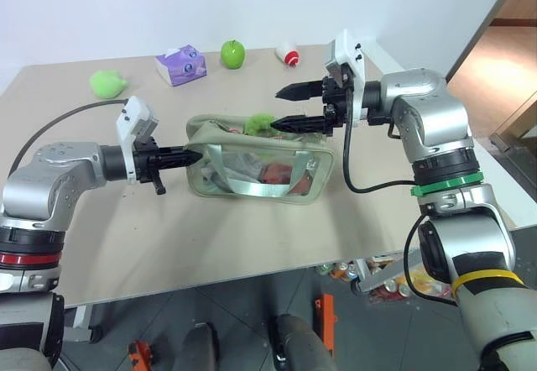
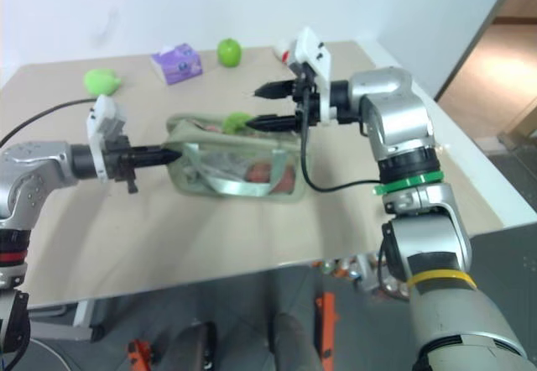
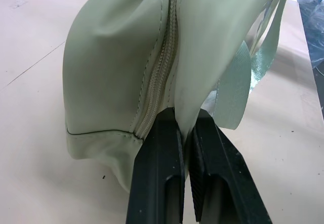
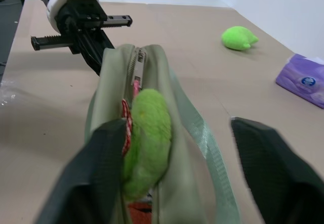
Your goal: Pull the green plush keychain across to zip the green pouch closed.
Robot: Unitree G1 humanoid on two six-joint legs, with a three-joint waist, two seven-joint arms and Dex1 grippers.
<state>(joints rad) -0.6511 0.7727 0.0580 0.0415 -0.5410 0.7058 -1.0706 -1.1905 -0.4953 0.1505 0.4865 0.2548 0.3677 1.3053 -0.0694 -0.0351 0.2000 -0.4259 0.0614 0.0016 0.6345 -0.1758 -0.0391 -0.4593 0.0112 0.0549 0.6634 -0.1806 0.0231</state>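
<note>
We see the right pincer (image 1: pixel 291 107) with its fingers apart, one either side of the green plush keychain (image 4: pixel 147 143), not yet closed on it. The keychain sits on the zipper near the middle of the green pouch (image 1: pixel 252 174). The left pincer (image 3: pixel 190 178) is clamped tight on the pouch's left end, probably to brace it against the pull. On the worktop (image 1: pixel 252 245) behind: one apple (image 1: pixel 232 53), one tissue pack (image 1: pixel 181 65), one loose green plush (image 1: pixel 107 82).
</note>
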